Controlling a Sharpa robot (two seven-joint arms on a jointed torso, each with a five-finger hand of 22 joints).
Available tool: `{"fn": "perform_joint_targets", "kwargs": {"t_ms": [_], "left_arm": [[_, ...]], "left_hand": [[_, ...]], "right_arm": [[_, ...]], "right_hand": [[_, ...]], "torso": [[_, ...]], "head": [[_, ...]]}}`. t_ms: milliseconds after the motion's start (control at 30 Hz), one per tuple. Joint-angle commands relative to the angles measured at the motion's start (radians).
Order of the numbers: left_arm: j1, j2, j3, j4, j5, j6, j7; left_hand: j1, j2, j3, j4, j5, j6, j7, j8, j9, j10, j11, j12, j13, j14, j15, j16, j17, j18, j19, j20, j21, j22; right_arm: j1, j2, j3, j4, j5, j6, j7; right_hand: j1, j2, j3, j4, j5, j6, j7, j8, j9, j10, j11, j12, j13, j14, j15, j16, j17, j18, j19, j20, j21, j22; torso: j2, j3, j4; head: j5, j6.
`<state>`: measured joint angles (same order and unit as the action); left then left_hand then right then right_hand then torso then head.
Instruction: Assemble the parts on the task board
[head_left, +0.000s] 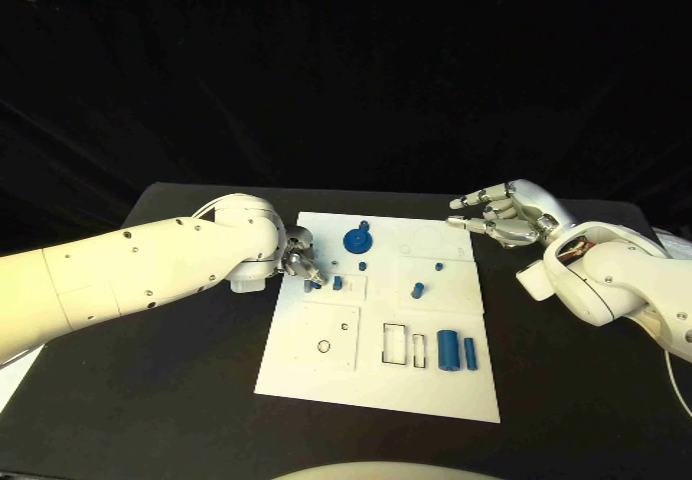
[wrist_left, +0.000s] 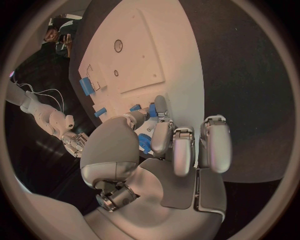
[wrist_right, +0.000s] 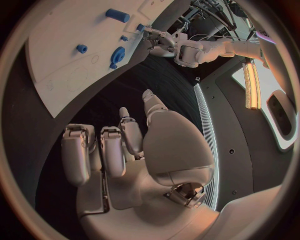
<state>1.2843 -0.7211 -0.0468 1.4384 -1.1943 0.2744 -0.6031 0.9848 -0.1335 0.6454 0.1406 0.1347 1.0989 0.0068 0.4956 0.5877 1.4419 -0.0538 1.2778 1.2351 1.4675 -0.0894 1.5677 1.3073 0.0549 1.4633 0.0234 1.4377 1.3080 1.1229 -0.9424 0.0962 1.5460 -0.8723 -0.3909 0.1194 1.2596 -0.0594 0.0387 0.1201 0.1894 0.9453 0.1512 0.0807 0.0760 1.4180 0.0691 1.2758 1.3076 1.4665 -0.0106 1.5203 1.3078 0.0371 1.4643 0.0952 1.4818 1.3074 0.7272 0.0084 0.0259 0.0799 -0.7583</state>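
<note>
The white task board (head_left: 378, 385) lies in the middle of the black table. My left hand (head_left: 294, 254) is at the board's left edge. Its thumb and a finger pinch a small blue part (wrist_left: 151, 110) low over the board, beside a second small blue part (head_left: 338, 283). A blue gear (head_left: 356, 240), a small blue peg (head_left: 364, 265), another peg (head_left: 417, 291) and two blue cylinders (head_left: 457, 350) sit on the board. My right hand (head_left: 502, 214) hovers off the board's far right corner, fingers apart and holding nothing (wrist_right: 125, 150).
Outlined recesses and a small round hole (head_left: 323, 347) mark the board's near half. Bare black table (head_left: 173, 400) surrounds the board. My left arm (head_left: 130, 275) lies across the table's left side.
</note>
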Motion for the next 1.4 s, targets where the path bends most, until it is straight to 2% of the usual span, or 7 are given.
{"fn": "perform_joint_targets", "kwargs": {"t_ms": [33, 367, 900, 1400], "left_arm": [[-0.003, -0.003, -0.003, 0.0, -0.016, 0.03, -0.014], [-0.003, -0.001, -0.003, 0.0, -0.017, 0.027, -0.016], [-0.003, 0.004, -0.003, -0.005, -0.017, 0.029, -0.018], [-0.003, 0.005, -0.003, -0.004, -0.017, 0.027, -0.018]], "left_hand": [[-0.008, -0.002, -0.006, -0.001, -0.004, 0.006, 0.001, 0.003, -0.001, 0.005, 0.0, 0.004, 0.001, 0.103, -0.005, 0.003, 0.263, -0.013, 0.021, -0.004, 0.004, 0.109], [-0.016, 0.0, -0.014, 0.002, -0.005, 0.011, 0.0, 0.004, -0.006, 0.008, -0.001, 0.006, 0.003, 0.103, -0.007, 0.003, 0.263, -0.013, 0.023, -0.005, 0.005, 0.111], [-0.058, -0.002, -0.088, 0.038, -0.007, 0.021, 0.001, 0.005, -0.033, 0.012, -0.001, 0.005, 0.008, 0.103, -0.008, 0.003, 0.263, -0.014, 0.025, -0.007, 0.005, 0.114], [-0.062, -0.004, -0.11, 0.046, -0.007, 0.022, 0.0, 0.006, -0.04, 0.013, -0.001, 0.005, 0.009, 0.103, -0.007, 0.003, 0.263, -0.014, 0.026, -0.007, 0.006, 0.116]], "right_arm": [[-0.001, 0.0, 0.0, 0.001, -0.002, 0.012, 0.006], [-0.001, -0.001, 0.0, 0.003, -0.002, 0.012, 0.006], [0.0, -0.003, 0.0, 0.005, -0.002, 0.011, 0.005], [0.0, -0.004, 0.0, 0.005, -0.001, 0.012, 0.005]], "right_hand": [[0.001, 0.008, -0.005, -0.001, 0.006, 0.008, 0.0, 0.005, 0.001, 0.002, -0.005, 0.001, 0.067, 0.083, -0.001, -0.004, 0.174, 0.006, 0.013, -0.003, -0.007, 0.06], [0.0, 0.009, -0.006, -0.001, 0.007, 0.008, 0.0, 0.005, 0.001, 0.002, -0.005, 0.001, 0.066, 0.083, -0.001, -0.005, 0.174, 0.006, 0.014, -0.003, -0.007, 0.06], [0.0, 0.009, -0.006, -0.001, 0.007, 0.008, 0.0, 0.005, 0.001, 0.002, -0.005, 0.001, 0.066, 0.083, -0.001, -0.005, 0.174, 0.006, 0.014, -0.003, -0.007, 0.06], [0.0, 0.01, -0.008, 0.0, 0.007, 0.008, 0.0, 0.005, 0.001, 0.002, -0.005, 0.001, 0.066, 0.083, -0.001, -0.005, 0.174, 0.006, 0.014, -0.003, -0.007, 0.06]], "torso": [[0.0, 0.0004, -0.0003], [0.001, 0.0008, -0.0011], [0.0, 0.0003, -0.001], [0.001, 0.0, -0.0007]], "head": [[0.0, 0.0], [0.0, 0.002], [-0.003, -0.002], [-0.003, -0.006]]}}
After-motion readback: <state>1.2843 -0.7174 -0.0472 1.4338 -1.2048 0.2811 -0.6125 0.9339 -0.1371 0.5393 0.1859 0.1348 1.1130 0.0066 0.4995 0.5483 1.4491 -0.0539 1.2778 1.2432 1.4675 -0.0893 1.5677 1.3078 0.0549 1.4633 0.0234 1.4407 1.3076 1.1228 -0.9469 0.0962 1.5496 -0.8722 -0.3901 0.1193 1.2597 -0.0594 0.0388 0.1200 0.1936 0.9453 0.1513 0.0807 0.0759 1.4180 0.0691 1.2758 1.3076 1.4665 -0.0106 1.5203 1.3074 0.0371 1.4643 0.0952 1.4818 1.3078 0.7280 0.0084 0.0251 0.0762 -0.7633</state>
